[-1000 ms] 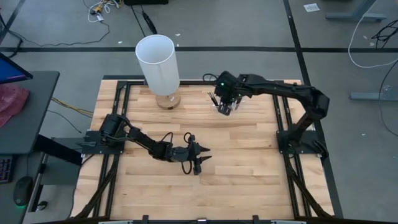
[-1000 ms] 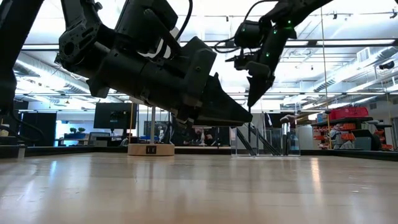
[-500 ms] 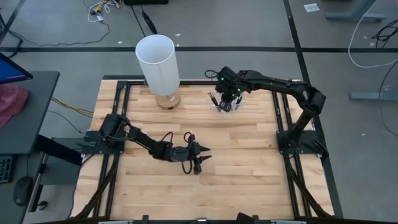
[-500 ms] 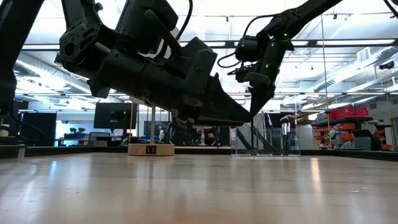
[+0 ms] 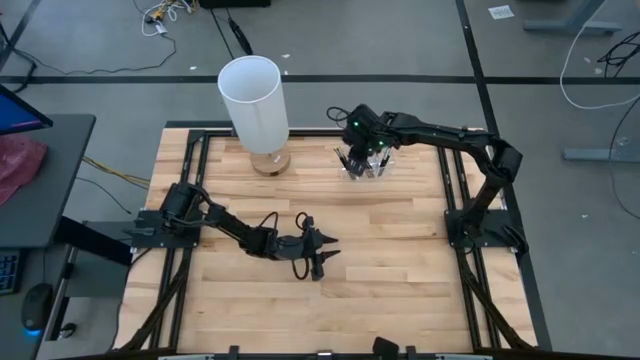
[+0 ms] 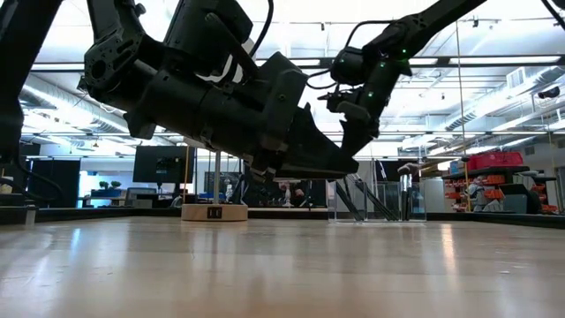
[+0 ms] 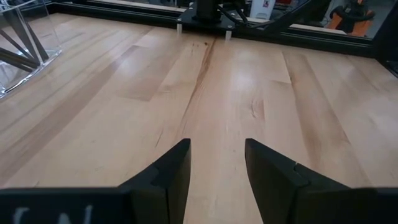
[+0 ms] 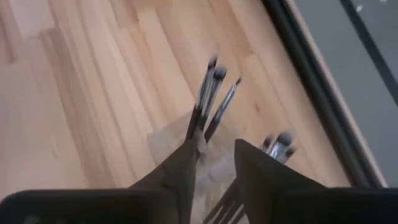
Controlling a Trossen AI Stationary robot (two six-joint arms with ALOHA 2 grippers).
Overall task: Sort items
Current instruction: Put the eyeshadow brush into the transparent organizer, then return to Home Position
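Note:
Several thin dark makeup brushes stand tips-up in a small clear holder at the table's far middle. A second bunch leans to the holder's other side. My right gripper hangs tilted over the holder, open, one finger beside the bunch of three. In the high view the same gripper covers most of the holder. My left gripper waits open above the bare table middle, and its fingertips are level over the wood. My right gripper comes at the holder from above, slanting. One fingertip stands against the lower handles of the bunch of three brushes. I cannot tell whether it touches them.
A tall white cylinder stands on a round wooden base at the far left, close to the holder. The black frame rail runs along the table's right side. Bare wood spreads over the near half.
My right gripper has moved a little toward the table's far edge and left, coming over the holder, and still slants. The left arm has kept still.

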